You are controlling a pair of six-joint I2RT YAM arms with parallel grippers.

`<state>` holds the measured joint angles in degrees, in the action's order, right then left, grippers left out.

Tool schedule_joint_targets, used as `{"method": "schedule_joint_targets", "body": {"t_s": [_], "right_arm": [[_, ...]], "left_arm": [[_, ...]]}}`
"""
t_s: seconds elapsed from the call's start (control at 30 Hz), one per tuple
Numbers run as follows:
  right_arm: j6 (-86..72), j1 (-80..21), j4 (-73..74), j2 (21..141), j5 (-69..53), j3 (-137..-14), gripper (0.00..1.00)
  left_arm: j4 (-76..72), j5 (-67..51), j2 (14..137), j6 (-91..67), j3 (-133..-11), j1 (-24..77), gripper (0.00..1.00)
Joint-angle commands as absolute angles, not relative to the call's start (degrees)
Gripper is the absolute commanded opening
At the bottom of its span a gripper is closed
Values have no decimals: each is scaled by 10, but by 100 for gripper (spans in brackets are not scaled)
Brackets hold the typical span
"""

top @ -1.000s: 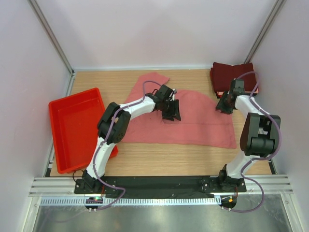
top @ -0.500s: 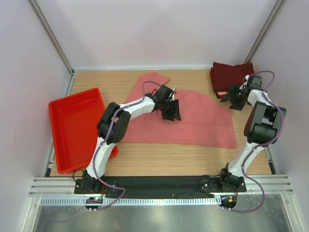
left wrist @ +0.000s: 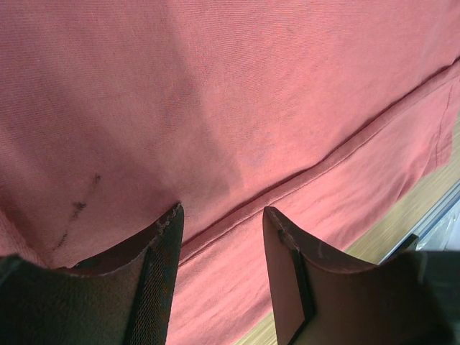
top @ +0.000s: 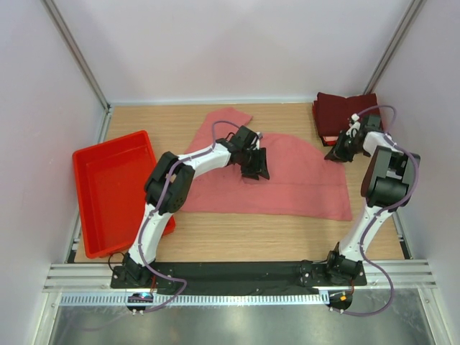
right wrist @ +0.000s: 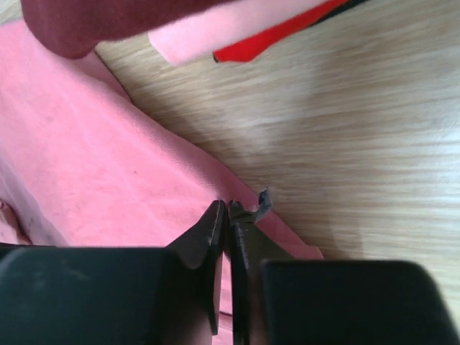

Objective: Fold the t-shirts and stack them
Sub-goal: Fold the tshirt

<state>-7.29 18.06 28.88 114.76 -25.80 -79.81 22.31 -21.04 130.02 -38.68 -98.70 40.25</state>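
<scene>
Right wrist view showed the right gripper (right wrist: 226, 210) clenched at the right edge of the salmon-pink t-shirt (right wrist: 93, 165), which lay spread mid-tabletop (top: 237, 237); whether cloth was caught could not be told. The left gripper (left wrist: 221, 212) hung released over the shirt's middle. A full hem pinch needed confirming before any lift, and the fold was best carried leftward, clear of the maroon stack (top: 346, 106) at far right.

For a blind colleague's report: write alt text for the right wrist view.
The right claw, fingers together, sits at the edge of the salmon-pink t-shirt on the wooden table. A dark maroon t-shirt shows at the top edge.
</scene>
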Motion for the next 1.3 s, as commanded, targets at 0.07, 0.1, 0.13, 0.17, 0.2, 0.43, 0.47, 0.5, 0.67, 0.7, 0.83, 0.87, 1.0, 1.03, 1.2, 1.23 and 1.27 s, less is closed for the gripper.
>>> {"method": "schedule_joint_targets", "body": {"t_s": [0.07, 0.1, 0.13, 0.17, 0.2, 0.43, 0.47, 0.5, 0.67, 0.7, 0.83, 0.87, 1.0, 1.03, 1.2, 1.23, 1.27], "right_arm": [[-76, 133, 293, 1073, -196, -776, 1], [-75, 123, 297, 1065, -164, -771, 1], [-74, 108, 301, 1043, -146, -764, 1], [-69, 78, 303, 1030, -120, -745, 1], [-68, 59, 304, 1014, -94, -733, 1], [-107, -57, 301, 941, 98, -639, 11], [-104, -75, 301, 939, 98, -631, 14], [-104, -83, 304, 936, 107, -625, 23], [-108, -97, 315, 916, 94, -621, 39], [-109, -98, 313, 911, 87, -623, 42], [-125, -92, 301, 889, 104, -635, 45], [-127, -87, 305, 899, 106, -642, 45], [-157, -48, 327, 939, 103, -674, 47], [-170, -22, 336, 951, 101, -691, 47], [-264, 61, 342, 1010, 20, -715, 47], [-277, 64, 333, 1014, 17, -712, 47], [-286, 68, 322, 1021, 12, -711, 46]], "left_arm": [[243, -204, 1321, -383, -991, 402, 50], [244, -203, 1319, -383, -991, 402, 50], [243, -202, 1320, -383, -992, 402, 50], [243, -201, 1318, -383, -992, 402, 50], [243, -200, 1317, -383, -991, 402, 50], [243, -200, 1315, -385, -986, 401, 50], [242, -199, 1317, -385, -986, 402, 50], [243, -198, 1317, -385, -986, 402, 50], [243, -196, 1319, -385, -987, 402, 51], [243, -196, 1318, -385, -987, 402, 50], [243, -192, 1316, -386, -987, 402, 51], [243, -191, 1315, -387, -987, 402, 51], [243, -192, 1313, -388, -985, 402, 51], [243, -192, 1313, -388, -986, 402, 51], [243, -191, 1310, -389, -986, 402, 51], [243, -192, 1310, -390, -988, 402, 51], [243, -192, 1310, -390, -989, 402, 51]]}}
